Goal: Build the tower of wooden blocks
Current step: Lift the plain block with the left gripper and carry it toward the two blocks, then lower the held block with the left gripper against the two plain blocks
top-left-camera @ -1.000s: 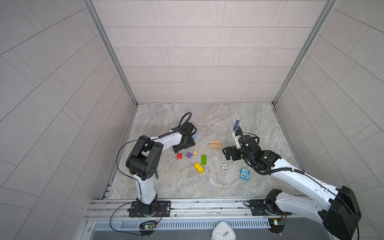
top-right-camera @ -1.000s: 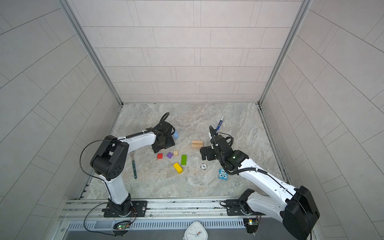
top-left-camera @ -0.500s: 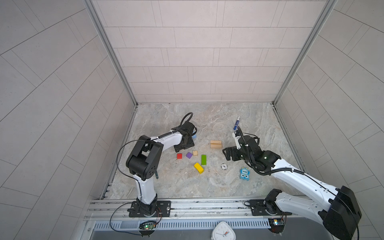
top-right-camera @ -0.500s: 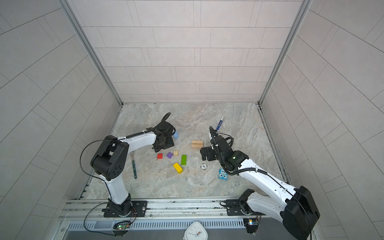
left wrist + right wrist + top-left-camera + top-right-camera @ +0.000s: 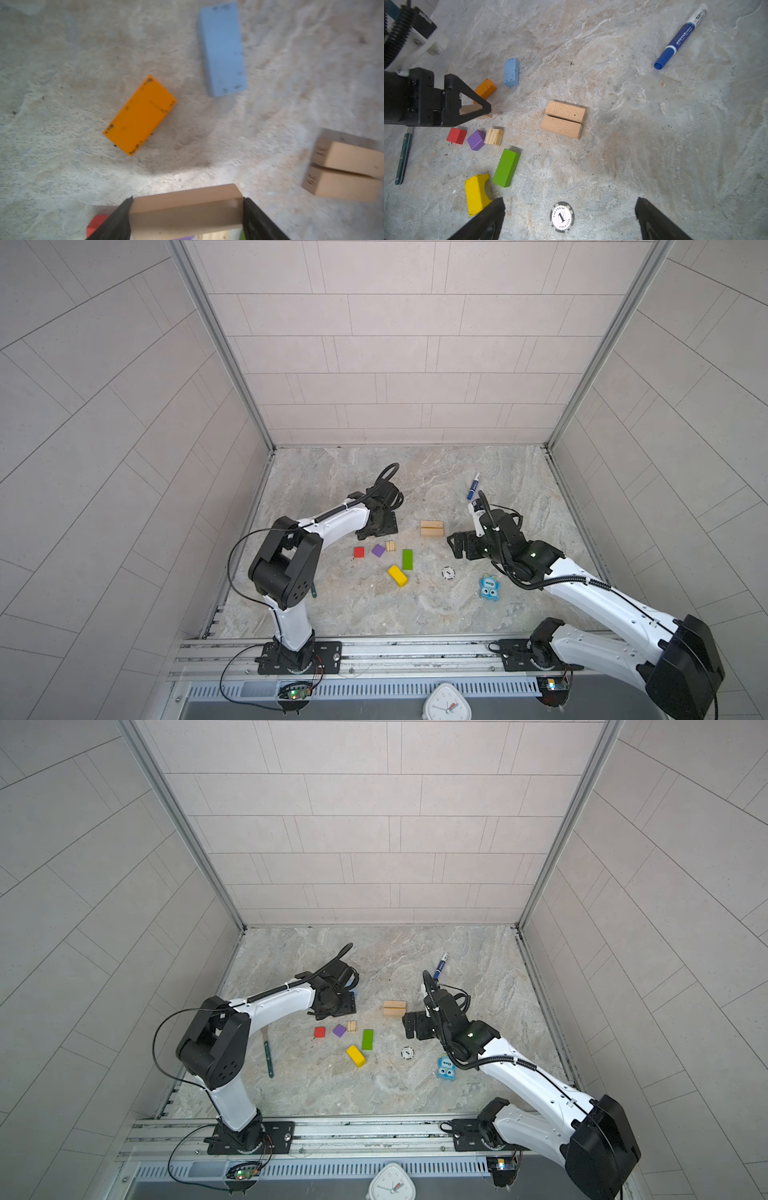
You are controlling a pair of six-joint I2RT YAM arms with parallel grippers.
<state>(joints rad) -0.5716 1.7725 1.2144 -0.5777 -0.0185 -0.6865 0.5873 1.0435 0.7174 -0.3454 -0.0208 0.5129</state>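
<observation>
Left gripper: The left gripper (image 5: 188,200) was clamped on a tan bar (image 5: 185,209), one black finger (image 5: 116,220) pressed to each side, left of centre and just behind the cubes.
Right gripper: The right gripper (image 5: 569,200) hung with its jaws spread wide and nothing between them, above a poker chip (image 5: 562,217).
Tan pair: The tan pair (image 5: 562,122) lay flat at mid-floor, long sides touching and ends nearly flush. In both top views it sat between the two grippers (image 5: 431,528).
Cubes: The red cube (image 5: 456,135), purple cube (image 5: 476,139) and striped cube (image 5: 493,136) formed a short row. The purple cube sat against the striped one.
Front bars: The green bar (image 5: 506,168) lay ahead of the cubes, with the yellow bar (image 5: 476,194) skewed just beside its near corner.
Back bars: The orange bar (image 5: 140,115) and blue bar (image 5: 223,49) lay flat, apart, each at its own angle.
Open room: Bare marble floor (image 5: 415,614) ran from the tan pair to the right wall, broken only by the marker (image 5: 680,39) toward the back.
Front right: A blue toy (image 5: 489,587) stood near the chip.
Left edge: A thin green tool (image 5: 269,1054) lay beside the left arm.
</observation>
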